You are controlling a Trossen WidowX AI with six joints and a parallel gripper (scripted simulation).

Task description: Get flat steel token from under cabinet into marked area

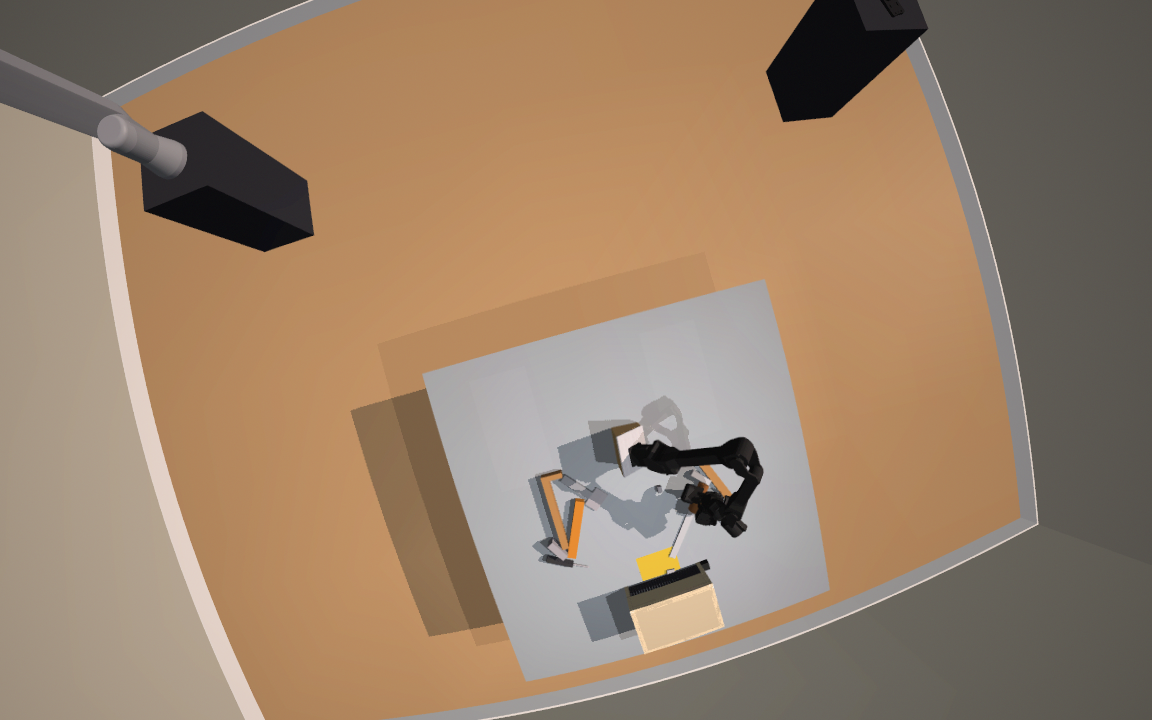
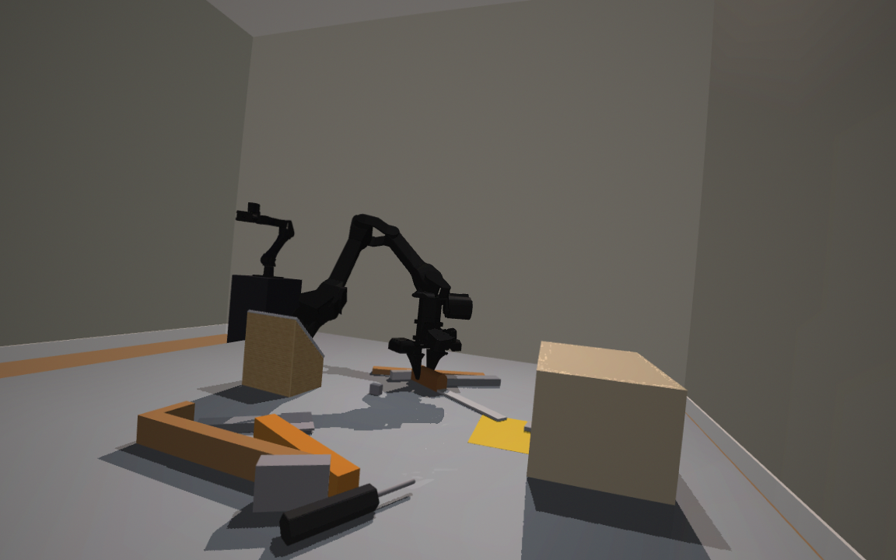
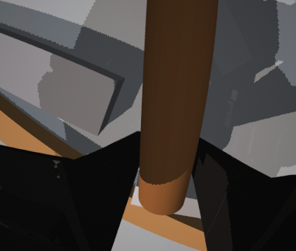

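Observation:
My gripper point(image 1: 695, 504) point(image 2: 425, 372) point(image 3: 167, 140) is shut on the orange-brown handle point(image 3: 179, 87) of a tool and points down, low over the table. The tool's long, thin grey blade point(image 1: 680, 536) point(image 2: 475, 405) reaches toward the cabinet, its tip at the edge of the yellow marked area point(image 1: 652, 565) point(image 2: 496, 435). The cabinet point(image 1: 677, 618) point(image 2: 604, 435) stands behind that area, with dark vent slots point(image 1: 665, 580) along its front. A small grey piece point(image 1: 671, 571) point(image 2: 527, 428) shows at the cabinet's front edge, over the marked area; I cannot tell whether it is the token.
An orange bar point(image 1: 716, 480) point(image 3: 22, 129) and a grey bar point(image 2: 486, 381) point(image 3: 78, 94) lie by the gripper. A small grey cube point(image 1: 658, 488) point(image 2: 375, 388) lies nearby. A slanted block point(image 1: 627, 447) point(image 2: 268, 355), orange pieces point(image 1: 575, 528) point(image 2: 312, 449) and a black-handled tool point(image 2: 329, 513) stand or lie farther off.

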